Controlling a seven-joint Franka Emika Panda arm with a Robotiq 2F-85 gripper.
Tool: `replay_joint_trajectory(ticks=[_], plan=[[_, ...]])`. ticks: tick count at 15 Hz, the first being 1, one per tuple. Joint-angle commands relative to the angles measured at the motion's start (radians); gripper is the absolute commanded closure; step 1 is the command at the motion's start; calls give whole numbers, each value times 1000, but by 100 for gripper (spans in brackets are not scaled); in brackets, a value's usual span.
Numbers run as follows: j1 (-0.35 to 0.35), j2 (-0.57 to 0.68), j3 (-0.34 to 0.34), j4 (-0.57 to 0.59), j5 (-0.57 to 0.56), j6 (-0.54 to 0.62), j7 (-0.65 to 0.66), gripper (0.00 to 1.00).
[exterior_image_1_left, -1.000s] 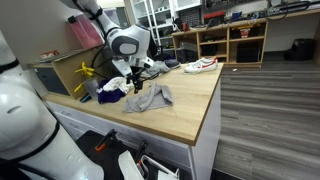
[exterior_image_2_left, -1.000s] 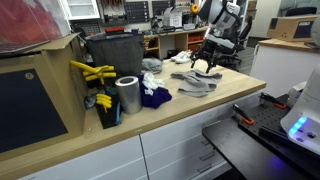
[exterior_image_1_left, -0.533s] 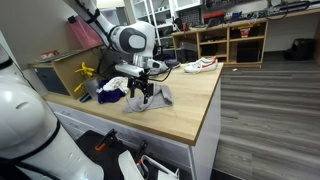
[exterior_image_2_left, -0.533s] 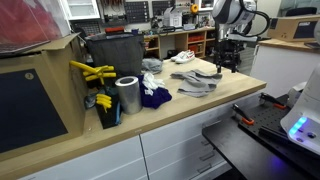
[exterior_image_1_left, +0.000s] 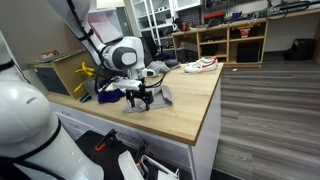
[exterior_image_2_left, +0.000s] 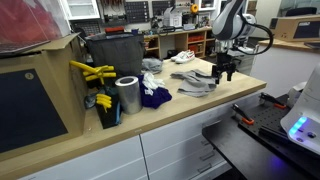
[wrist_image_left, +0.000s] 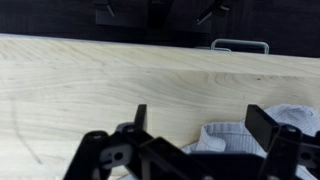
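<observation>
Finding: the end effector (exterior_image_1_left: 140, 98) hangs low over the bench (exterior_image_1_left: 192, 102), fingertips pointing down at the near edge of a crumpled grey cloth (exterior_image_1_left: 158, 96). In the wrist view the two fingers (wrist_image_left: 262, 124) stand wide apart with nothing between them, so the end effector is released and empty.

Position of the cloth: in the wrist view the grey cloth (wrist_image_left: 240, 140) lies under the gap and toward the finger on the right of that picture. Bare wood fills much of the rest of the picture. Whether the tips touch the fabric cannot be told. In an exterior view the end effector (exterior_image_2_left: 224, 72) stands at the end of the grey cloth (exterior_image_2_left: 197, 84) farthest from the clutter. The cloth's longer spread runs along the bench from there toward the pile, but it is too rumpled for a firm axis. There is only one arm, so nearness is not in question.

Surroundings on the bench:
- a blue cloth (exterior_image_2_left: 155, 97) and a white cloth (exterior_image_2_left: 152, 66), just beside the grey one
- a metal can (exterior_image_2_left: 127, 95), yellow clamps (exterior_image_2_left: 90, 72) and a black bin (exterior_image_2_left: 112, 52), well apart from the end effector
- a white shoe (exterior_image_1_left: 200, 65) at the far end

Surface and room: pale, smooth wood bench — workshop shelving (exterior_image_1_left: 232, 42) behind it, plank floor (exterior_image_1_left: 270, 110) alongside.
</observation>
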Motion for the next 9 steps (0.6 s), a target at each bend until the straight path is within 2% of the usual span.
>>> replay_joint_trajectory(ticks=[1, 2, 9], plan=[[17, 22, 0, -17, -2, 125, -16, 0], [18, 31, 2, -20, 2, 158, -19, 20], [10, 66, 51, -58, 43, 288, -57, 73]])
